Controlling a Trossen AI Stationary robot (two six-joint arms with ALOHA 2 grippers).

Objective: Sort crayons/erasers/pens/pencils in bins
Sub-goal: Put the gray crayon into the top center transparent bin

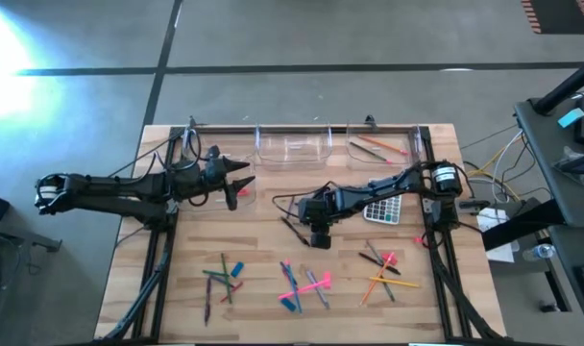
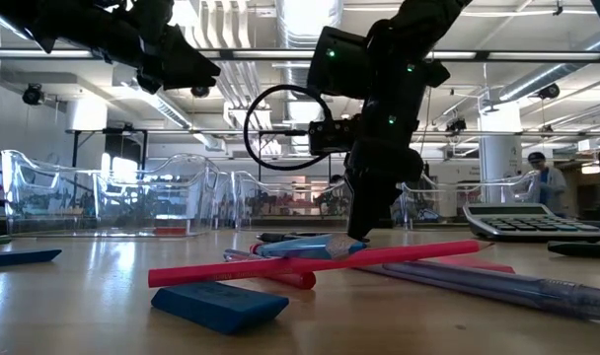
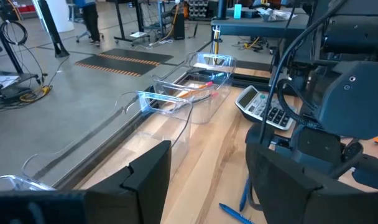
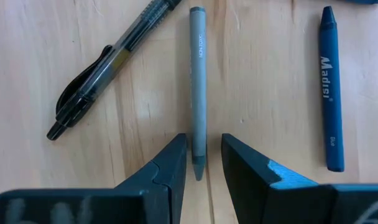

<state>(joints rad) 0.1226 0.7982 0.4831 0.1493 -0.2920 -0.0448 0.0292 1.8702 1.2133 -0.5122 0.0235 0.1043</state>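
- My right gripper hangs low over the middle of the table, fingers part-open and narrow, straddling the pointed end of a grey crayon that lies flat on the wood. Nothing is held; the fingertips sit to either side of the tip without clamping it.
- The grey crayon's long axis runs straight out ahead of my fingers, so the jaws are already square across it. I judge that a short drop and a squeeze would catch it near its point, which may let it pivot.
- Beside it lie a black pen, angled away, and a blue crayon roughly parallel to the grey one, well clear of my fingers.
- The blue crayon's wrapper reads "Madisi" and "Blue". The grey crayon carries small print I can't read.
- My left gripper waits raised above the table's back left, fingers part-open and empty, near the clear bins along the far edge.
- The right arm is plainly the nearer one to this crayon.
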